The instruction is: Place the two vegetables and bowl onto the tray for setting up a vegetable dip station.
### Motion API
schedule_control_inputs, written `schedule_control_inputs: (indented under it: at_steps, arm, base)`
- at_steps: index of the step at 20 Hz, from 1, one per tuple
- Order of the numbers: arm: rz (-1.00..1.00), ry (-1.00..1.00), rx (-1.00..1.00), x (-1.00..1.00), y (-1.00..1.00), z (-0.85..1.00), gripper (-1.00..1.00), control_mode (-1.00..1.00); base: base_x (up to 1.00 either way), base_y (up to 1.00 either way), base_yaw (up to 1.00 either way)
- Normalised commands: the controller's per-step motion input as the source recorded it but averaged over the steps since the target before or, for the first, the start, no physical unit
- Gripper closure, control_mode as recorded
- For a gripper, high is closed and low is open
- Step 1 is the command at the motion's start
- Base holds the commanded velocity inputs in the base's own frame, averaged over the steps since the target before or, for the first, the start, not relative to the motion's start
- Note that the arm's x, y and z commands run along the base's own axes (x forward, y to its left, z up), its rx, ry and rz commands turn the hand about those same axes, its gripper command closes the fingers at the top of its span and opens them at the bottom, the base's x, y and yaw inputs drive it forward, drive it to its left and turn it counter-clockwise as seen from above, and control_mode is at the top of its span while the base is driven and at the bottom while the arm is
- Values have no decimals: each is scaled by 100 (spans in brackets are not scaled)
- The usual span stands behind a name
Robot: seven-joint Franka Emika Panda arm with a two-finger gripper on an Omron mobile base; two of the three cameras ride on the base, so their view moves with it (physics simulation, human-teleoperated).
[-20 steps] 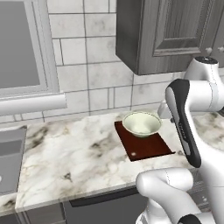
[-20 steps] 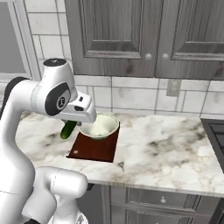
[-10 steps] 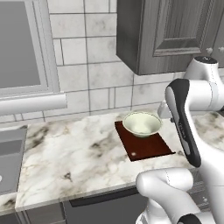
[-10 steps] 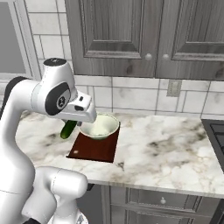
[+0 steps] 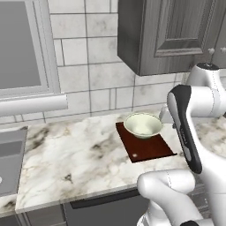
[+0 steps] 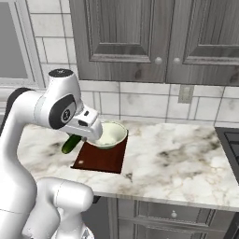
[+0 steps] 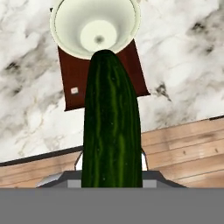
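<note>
No brand, label or writing could be read anywhere in the scene. The gripper [image 6: 78, 136] was partly closed around the dark green vegetable [image 7: 112, 127], which stuck out from under the hand in the right base view and ran up the middle of the hand view. It hung in the air above the tabletop [image 5: 79, 154], beside the near end of the tray [image 5: 148, 148]. The bowl [image 5: 143, 125] stood on the far end of the tray, its pale inside bare. A small pale spot [image 7: 74, 90] showed on the tray's dark reddish-brown surface. The tray lay flat on the marbled tabletop below grey cabinets [image 6: 140, 37].
</note>
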Motion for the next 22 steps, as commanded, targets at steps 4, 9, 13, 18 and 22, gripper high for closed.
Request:
schedule_control_inputs:
  at_steps: [4, 9, 13, 18, 22]
  arm:
    - [-37, 0, 2, -4, 0, -17, 100, -100]
    - [-39, -3, 3, 0, 0, -21, 100, -100]
    - [-36, -7, 5, -2, 0, -33, 100, -100]
    - [-29, -3, 5, 0, -2, -26, 100, -100]
    - [-16, -2, 7, 0, -2, -22, 100, -100]
  base:
    - [0, 0, 0]
    - [0, 0, 0]
    - [0, 0, 0]
    - [0, 0, 0]
    - [0, 0, 0]
